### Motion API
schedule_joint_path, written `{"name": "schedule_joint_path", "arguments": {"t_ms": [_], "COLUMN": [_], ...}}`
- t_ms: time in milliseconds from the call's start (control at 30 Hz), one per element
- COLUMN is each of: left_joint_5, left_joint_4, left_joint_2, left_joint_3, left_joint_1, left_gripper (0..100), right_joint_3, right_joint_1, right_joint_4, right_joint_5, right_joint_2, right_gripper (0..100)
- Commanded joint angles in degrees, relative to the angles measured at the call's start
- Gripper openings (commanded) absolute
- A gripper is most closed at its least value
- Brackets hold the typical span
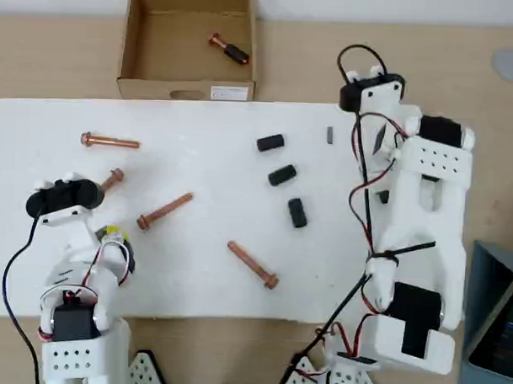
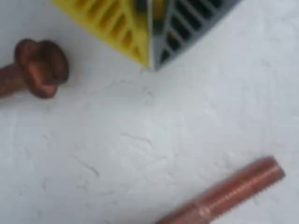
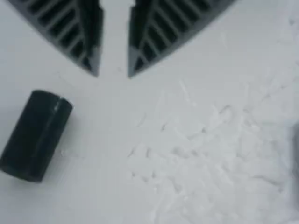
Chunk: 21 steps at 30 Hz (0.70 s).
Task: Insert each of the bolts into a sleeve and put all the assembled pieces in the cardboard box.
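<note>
Left wrist view: left gripper [image 2: 150, 64] tips touching, empty, over mat [image 2: 140, 140] near bolt [image 2: 39, 67] and second bolt [image 2: 229, 193]. Right gripper [image 3: 114, 70] narrowly parted, empty, beside sleeve [image 3: 35, 135]. Assembled piece [image 1: 228, 48] lies in cardboard box [image 1: 173, 50].

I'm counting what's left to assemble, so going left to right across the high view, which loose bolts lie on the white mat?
far-left bolt → angled bolt → front bolt. A partly hidden bolt overlaps the far-left bolt sideways, so it is left out of the order.
</note>
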Motion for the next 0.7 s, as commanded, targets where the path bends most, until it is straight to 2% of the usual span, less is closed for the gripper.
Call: {"name": "schedule_joint_path", "arguments": {"t_ms": [0, 167, 667], "left_joint_5": [-0.09, -0.18, -0.26], "left_joint_4": [-0.35, -0.35, -0.35], "left_joint_2": [-0.48, -0.48, -0.48], "left_joint_3": [-0.18, -0.18, -0.18], "left_joint_1": [-0.62, -0.62, -0.62], "left_gripper": [0, 0, 0], "right_joint_3": [1.80, 4.09, 0.31], "right_joint_1": [0.13, 0.31, 5.14], "right_joint_4": [-3.96, -8.09, -10.02], "right_joint_5": [0.44, 2.73, 4.04], "right_joint_2": [0.04, 0.13, 10.51], "right_gripper": [9.9, 17.3, 17.5]}}
